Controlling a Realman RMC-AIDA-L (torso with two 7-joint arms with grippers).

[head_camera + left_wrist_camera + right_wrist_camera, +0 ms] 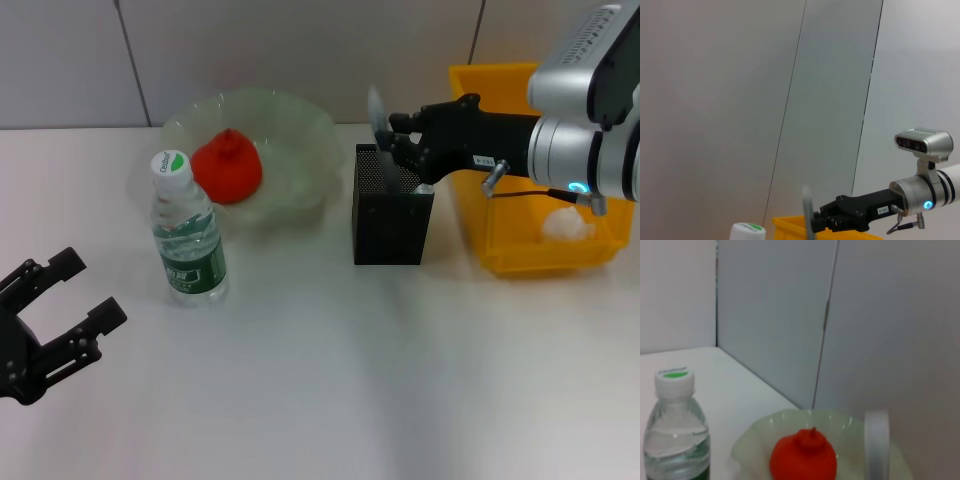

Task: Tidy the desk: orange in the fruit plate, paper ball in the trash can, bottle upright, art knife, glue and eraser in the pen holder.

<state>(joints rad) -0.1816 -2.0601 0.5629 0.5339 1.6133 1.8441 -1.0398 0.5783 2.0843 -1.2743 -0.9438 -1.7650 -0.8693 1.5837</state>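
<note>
The right gripper (pixel 385 135) hangs just above the open top of the black mesh pen holder (pixel 390 215), its fingers pinched on a slim grey-white piece, probably the art knife (pixel 377 108), held upright so it can drop blade-end down into the holder. That is a judgement from its thin, flat shape; no marking on it can be read. The same strip shows in the right wrist view (pixel 876 445) and, edge-on, in the left wrist view (pixel 807 215).

Left of the pen holder, the orange (pixel 227 165) already sits in the pale green fruit plate (pixel 300 120), and in front of the plate the water bottle (pixel 188 235) stands upright, its white cap printed with a green mark and its green label carrying writing too small to read. To the right of the pen holder, the paper ball (pixel 568 226) lies inside the yellow trash can (pixel 520 255).

The left gripper (pixel 50 320) rests well to the left of the bottle, well above the white desk (pixel 330 380), fingers spread wide and holding nothing. Glue and eraser are not visible; they may be inside the holder.
</note>
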